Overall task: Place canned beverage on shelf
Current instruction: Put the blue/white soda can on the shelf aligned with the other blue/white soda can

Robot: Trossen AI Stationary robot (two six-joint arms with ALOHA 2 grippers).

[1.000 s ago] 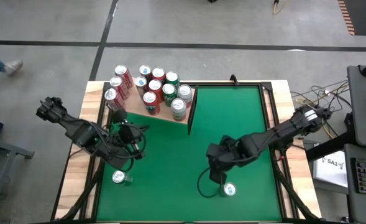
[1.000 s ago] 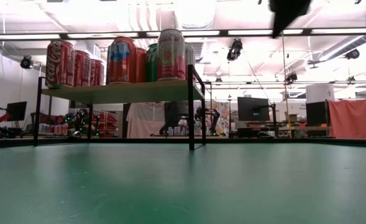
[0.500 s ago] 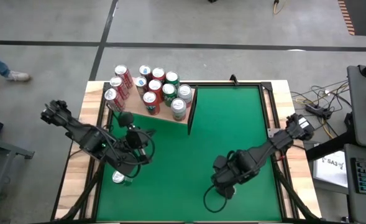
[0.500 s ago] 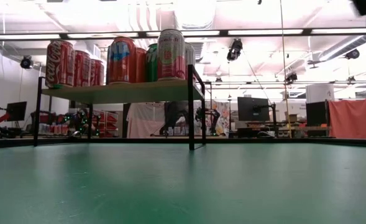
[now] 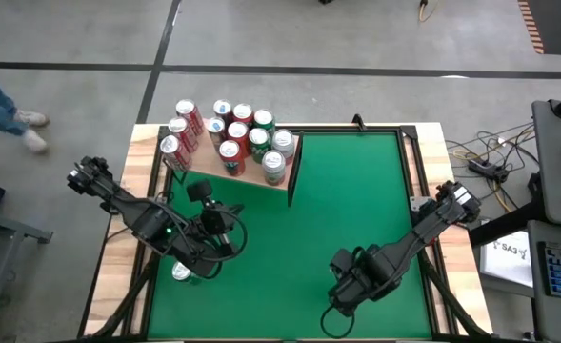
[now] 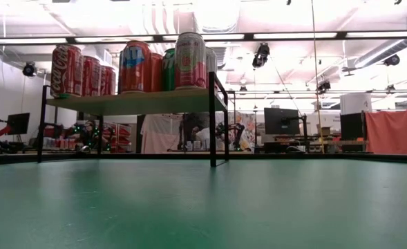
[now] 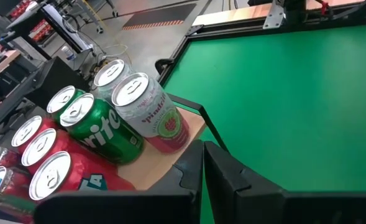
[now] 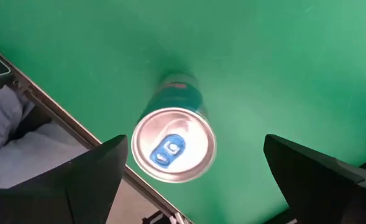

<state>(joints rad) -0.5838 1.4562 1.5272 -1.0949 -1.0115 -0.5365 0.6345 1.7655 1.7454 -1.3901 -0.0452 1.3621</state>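
Note:
A can with a silver top, blue tab and teal body (image 8: 173, 152) stands upright on the green table near its near edge. My right gripper (image 8: 195, 149) hangs above it, open, one finger on either side and clear of it; in the high view the gripper (image 5: 349, 283) hides the can. The pale wood shelf (image 5: 253, 178) with its dark end panel (image 5: 292, 171) stands at the far left and carries several cans (image 7: 148, 115). My left gripper (image 7: 202, 155) is shut and empty near the shelf's near edge (image 5: 221, 226).
A second can (image 5: 181, 272) stands on the table beside the left arm, near the left edge. The low view shows the shelf on thin dark legs (image 6: 212, 117) with open green table to its right. A person's legs (image 5: 9, 110) show beyond the table's left.
My right gripper has gone toward the table's near edge and now stands over the can there, covering it in the high view; it has left the low view. My left gripper has drifted a little toward the table's right and near edges.

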